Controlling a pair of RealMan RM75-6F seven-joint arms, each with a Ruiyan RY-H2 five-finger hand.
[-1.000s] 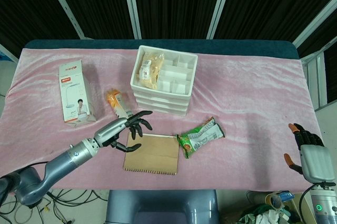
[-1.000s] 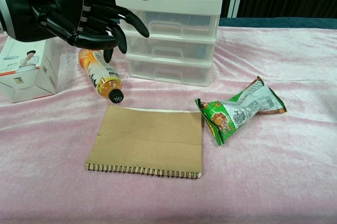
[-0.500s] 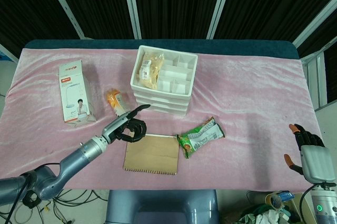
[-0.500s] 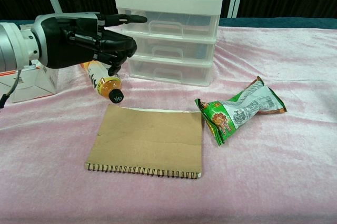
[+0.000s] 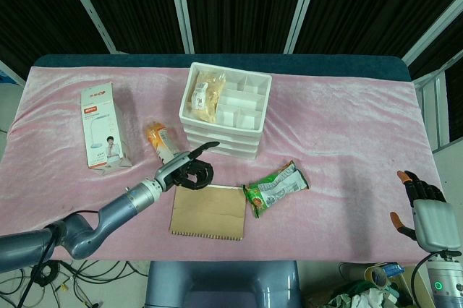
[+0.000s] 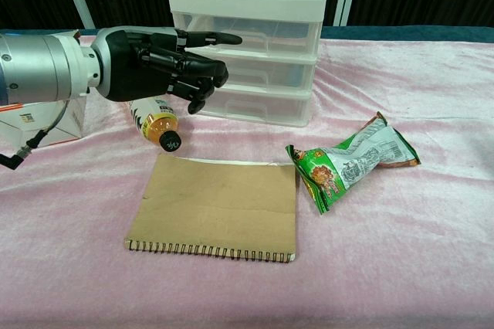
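Head view, left hand: the left hand [image 5: 189, 167] hovers at centre frame over the top edge of the notebook [image 5: 210, 212], fingers curled in on nothing, one pointing at the drawer unit [image 5: 224, 109].
Head view, bottle: the bottle [image 5: 162, 140] lies just left of the hand on the pink worktop [image 5: 347, 127].
Head view, right hand: the right hand [image 5: 419, 196], lower right, is loosely spread and holds nothing.
Chest view, bottle: the bottle [image 6: 154, 120] lies under the left hand [image 6: 166, 66], cap toward the notebook [image 6: 220, 205].
Handling: likely light, stiff, smooth and prone to roll; best grasped around mid-body.

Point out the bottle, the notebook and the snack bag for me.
bottle [image 6: 158, 123], chest view, on its label near the cap.
notebook [image 6: 220, 205], chest view, middle of the brown cover.
snack bag [image 6: 351, 163], chest view, middle of the green wrapper.
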